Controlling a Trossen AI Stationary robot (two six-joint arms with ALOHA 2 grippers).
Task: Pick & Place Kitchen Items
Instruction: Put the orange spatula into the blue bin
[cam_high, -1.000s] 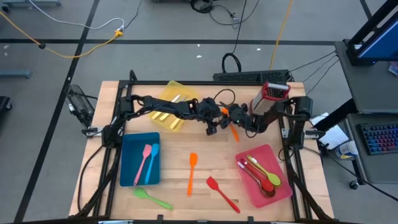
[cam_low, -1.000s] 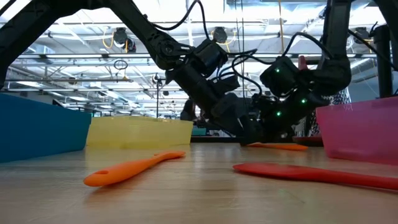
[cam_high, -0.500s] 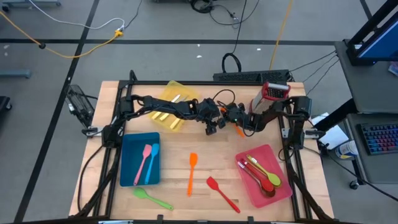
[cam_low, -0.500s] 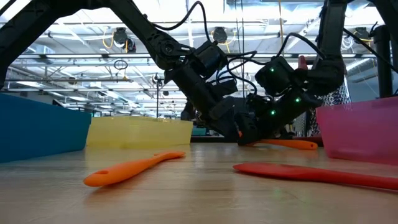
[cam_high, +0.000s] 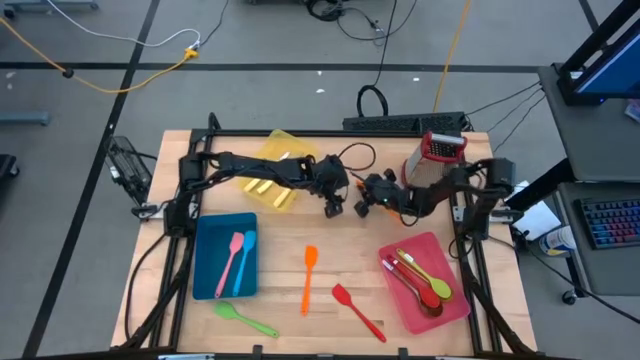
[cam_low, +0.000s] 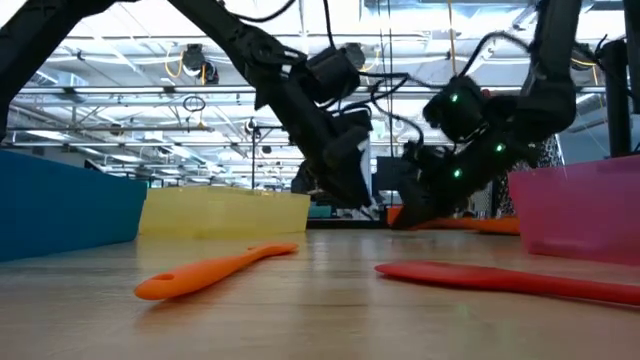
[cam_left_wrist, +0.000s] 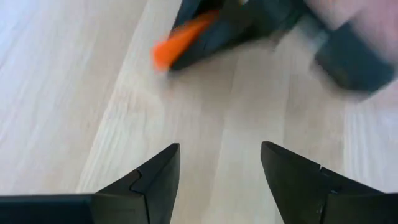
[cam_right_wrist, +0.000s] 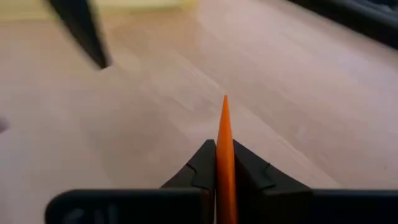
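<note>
Right gripper (cam_right_wrist: 224, 163) pinches an orange utensil (cam_right_wrist: 224, 134) edge-on at frame centre, bare table (cam_high: 330, 240) below, while left gripper (cam_left_wrist: 219, 163) hovers beside it, fingers spread wide.

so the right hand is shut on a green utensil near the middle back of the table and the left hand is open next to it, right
Not quite: the utensil in the right hand is orange, not green. The right wrist view shows it pinched between the shut fingers. The rest holds: the left hand is open beside it, near the middle back of the table.
</note>
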